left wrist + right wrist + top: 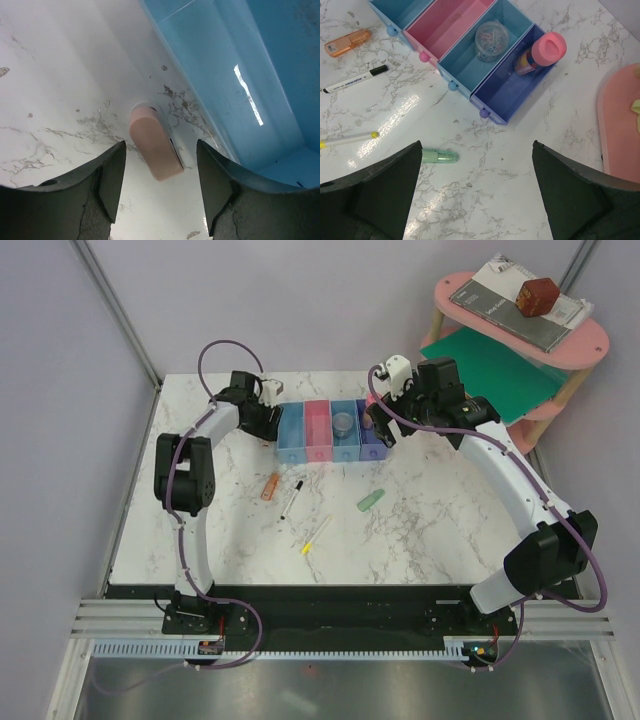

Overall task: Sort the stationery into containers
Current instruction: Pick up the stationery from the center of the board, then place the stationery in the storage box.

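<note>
A pink eraser (pixel 155 147) lies on the marble table near the outer wall of the light blue end bin (pixel 240 75). My left gripper (pixel 161 146) is open, its jaws on either side of the eraser without touching it. In the top view the left gripper (pixel 268 425) sits at the left end of the row of bins (pixel 330 430). My right gripper (pixel 477 192) is open and empty, above the table in front of the periwinkle bin (pixel 512 95). An orange eraser (pixel 347 41), a black-white pen (pixel 355 80), a yellow pencil (pixel 347 139) and a pale green eraser (pixel 439 156) lie on the table.
A jar of paper clips (pixel 491 40) sits in the third bin, and a pink-capped tube (pixel 545 52) leans in the periwinkle one. A pink round shelf (pixel 575 355) with books and a green sheet (pixel 490 365) stands at the back right.
</note>
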